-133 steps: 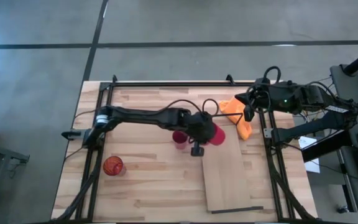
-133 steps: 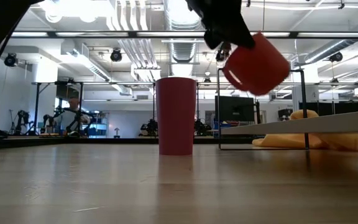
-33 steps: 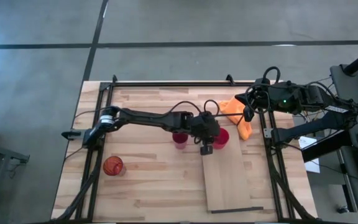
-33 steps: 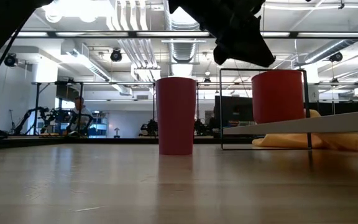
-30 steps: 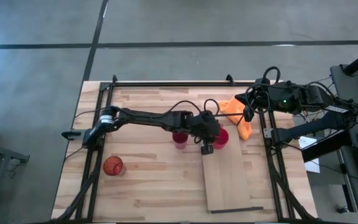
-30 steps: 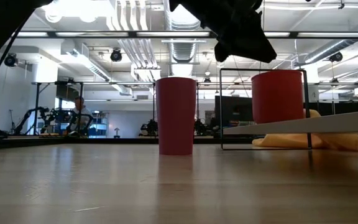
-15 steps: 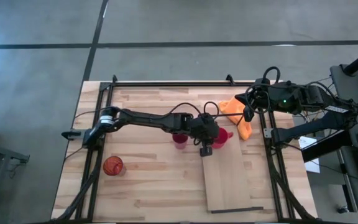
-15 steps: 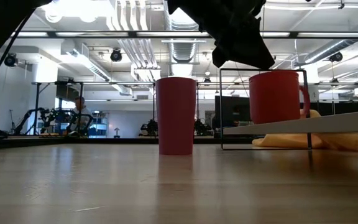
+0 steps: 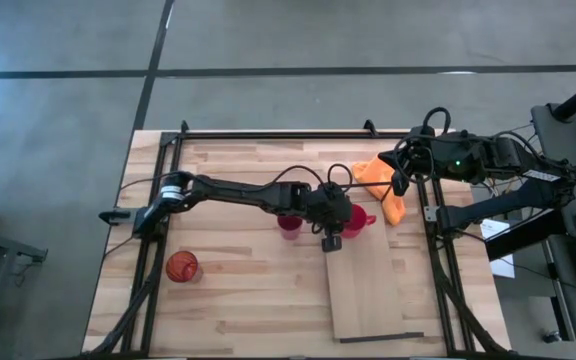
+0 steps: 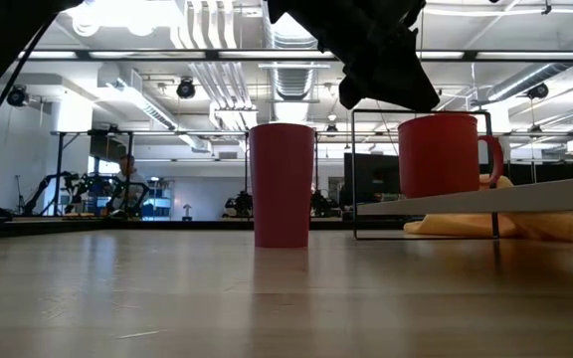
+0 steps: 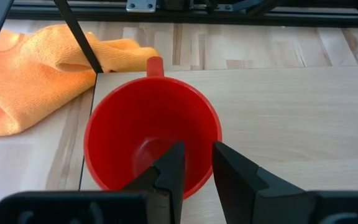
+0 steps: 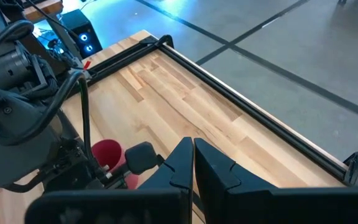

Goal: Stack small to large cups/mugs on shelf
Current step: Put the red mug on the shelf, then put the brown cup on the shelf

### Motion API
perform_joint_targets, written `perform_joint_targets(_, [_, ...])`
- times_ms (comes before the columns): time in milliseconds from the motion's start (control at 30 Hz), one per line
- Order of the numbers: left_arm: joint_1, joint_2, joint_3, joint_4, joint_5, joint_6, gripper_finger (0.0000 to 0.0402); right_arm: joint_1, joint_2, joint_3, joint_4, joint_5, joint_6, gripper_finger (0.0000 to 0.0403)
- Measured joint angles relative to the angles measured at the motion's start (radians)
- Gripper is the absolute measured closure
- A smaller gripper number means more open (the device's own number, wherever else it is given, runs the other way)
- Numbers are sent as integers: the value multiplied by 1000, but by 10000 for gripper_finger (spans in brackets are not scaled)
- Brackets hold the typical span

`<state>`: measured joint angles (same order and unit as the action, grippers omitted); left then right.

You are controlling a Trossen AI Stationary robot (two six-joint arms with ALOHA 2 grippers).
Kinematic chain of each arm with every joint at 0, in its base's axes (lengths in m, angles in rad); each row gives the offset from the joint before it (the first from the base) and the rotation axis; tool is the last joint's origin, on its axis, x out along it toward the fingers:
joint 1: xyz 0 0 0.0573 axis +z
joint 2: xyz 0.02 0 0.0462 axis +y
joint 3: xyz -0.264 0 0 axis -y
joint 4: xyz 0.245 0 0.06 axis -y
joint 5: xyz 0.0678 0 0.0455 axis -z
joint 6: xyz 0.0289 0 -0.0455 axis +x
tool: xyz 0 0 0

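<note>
The red mug [image 9: 358,222] stands upright on the far end of the light-wood shelf [image 9: 368,290], its handle [image 10: 493,157] toward the table's right. My left gripper [image 11: 197,152] is slightly open just above the mug's rim. One finger is over the inside and the other at the outer wall. The magenta cup [image 9: 289,226] stands on the tabletop left of the shelf. The orange-red translucent cup [image 9: 181,267] stands near the left front. My right gripper [image 12: 192,149] is shut and empty at the far right. My left gripper comes at the red mug from above, and the mug's rim [image 11: 199,182] runs through the gap between its fingers. I cannot tell whether either finger touches the rim. The mug stands with its base on the shelf [image 10: 485,202].
An orange cloth [image 9: 383,185] lies bunched on the tabletop by the shelf's far right corner, under my right gripper. A black frame rail runs along the table's far edge and sides. The shelf's near part [image 9: 373,310] is bare.
The red mug, held tilted in the air before, now stands upright on the shelf. Its handle has swung round toward the table's right and now shows beside the mug in the low view. My left gripper has set the mug down and opened slightly.
</note>
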<state>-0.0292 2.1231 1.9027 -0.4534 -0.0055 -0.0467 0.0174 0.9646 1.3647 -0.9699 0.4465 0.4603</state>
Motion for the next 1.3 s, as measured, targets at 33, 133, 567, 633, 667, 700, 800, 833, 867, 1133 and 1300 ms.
perform_joint_targets(33, [0,0,3,-3,0,0,336,0,0,0,0,0,0,394])
perform_joint_targets(133, [2,-16,15,-8,-2,3,336,0,0,0,0,0,-7,394])
perform_joint_targets(567, [6,-276,40,-419,-190,-1,336,0,0,0,7,-89,11,394])
perform_joint_targets(633, [5,-316,39,-536,-186,-90,336,0,0,0,9,-90,11,394])
perform_joint_targets(667, [5,-332,38,-604,-182,-136,336,0,0,0,9,-90,11,394])
perform_joint_targets(700, [2,-346,38,-677,-174,-185,336,0,0,0,9,-90,11,394])
perform_joint_targets(800, [-5,-393,37,-874,-116,-342,336,0,2,0,9,-90,10,394])
perform_joint_targets(833, [-7,-404,37,-931,-80,-398,336,0,4,0,9,-89,9,394])
perform_joint_targets(867, [-12,-416,37,-977,-44,-453,336,0,5,0,9,-89,3,394])
perform_joint_targets(1133, [-94,-475,4,-1117,71,-750,336,0,38,0,6,-94,-93,394])
perform_joint_targets(1300, [-166,-471,-48,-1117,145,-990,336,0,85,0,7,-204,-87,394])
